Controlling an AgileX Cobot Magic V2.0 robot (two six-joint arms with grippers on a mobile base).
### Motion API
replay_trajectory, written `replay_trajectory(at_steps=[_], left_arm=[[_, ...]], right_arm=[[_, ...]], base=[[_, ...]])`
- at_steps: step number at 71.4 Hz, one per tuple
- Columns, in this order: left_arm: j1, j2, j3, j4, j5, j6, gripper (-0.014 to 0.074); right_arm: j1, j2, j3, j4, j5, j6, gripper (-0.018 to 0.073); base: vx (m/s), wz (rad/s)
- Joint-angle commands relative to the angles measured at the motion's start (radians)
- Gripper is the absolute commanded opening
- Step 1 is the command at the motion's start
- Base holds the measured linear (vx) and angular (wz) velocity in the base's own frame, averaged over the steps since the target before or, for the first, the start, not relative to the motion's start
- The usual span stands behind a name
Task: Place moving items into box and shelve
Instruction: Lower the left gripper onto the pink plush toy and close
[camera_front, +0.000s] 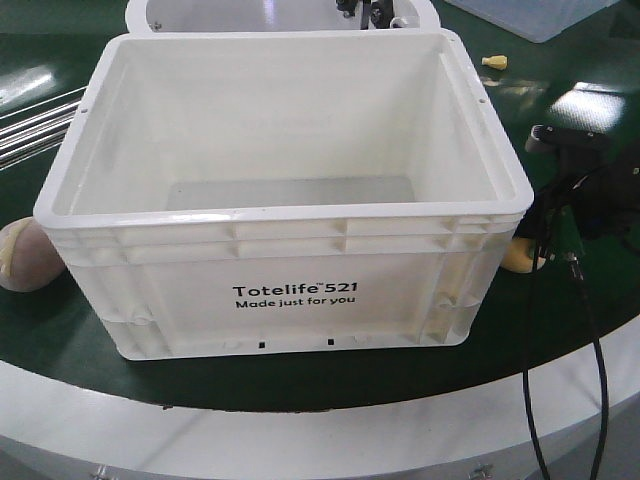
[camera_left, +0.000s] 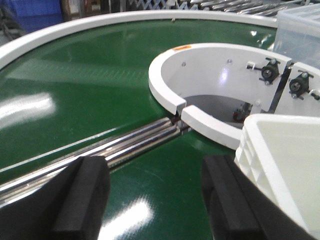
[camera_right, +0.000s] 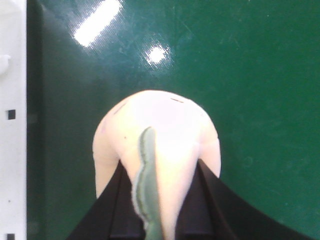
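The box (camera_front: 290, 250) is a large white crate with black print, standing open and empty on the green belt. My right gripper (camera_right: 159, 175) is shut on a cream soft item (camera_right: 165, 130) with a green seam, just above the belt. The box's white wall (camera_right: 12, 125) is close on its left. In the front view this item (camera_front: 522, 256) shows at the box's right front corner, under the right arm (camera_front: 570, 140). My left gripper (camera_left: 155, 200) is open over bare belt, with nothing between its fingers, and the box's corner (camera_left: 280, 160) is at its right.
A brown and cream round item (camera_front: 20, 255) lies left of the box. A small yellow piece (camera_front: 494, 62) lies behind its right corner. A translucent bin (camera_front: 540, 15) stands at the back right. Metal rails (camera_left: 125, 142) cross the belt to the white inner ring (camera_left: 200, 120).
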Motion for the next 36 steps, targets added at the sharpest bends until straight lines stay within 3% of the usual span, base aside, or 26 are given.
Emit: replay_trajectory(at_steps=[1, 36], left_arm=[[0.002, 0.018, -0.038, 0.000, -0.064, -0.018, 0.0521], [0.002, 0.251, -0.037, -0.001, 0.086, -0.019, 0.0521]], right_arm=[[-0.006, -0.029, -0.024, -0.001, -0.032, -0.011, -0.0015], [-0.006, -0.029, -0.024, -0.001, -0.036, -0.011, -0.0015]], base=[[0.00, 0.00], [0.00, 0.00]])
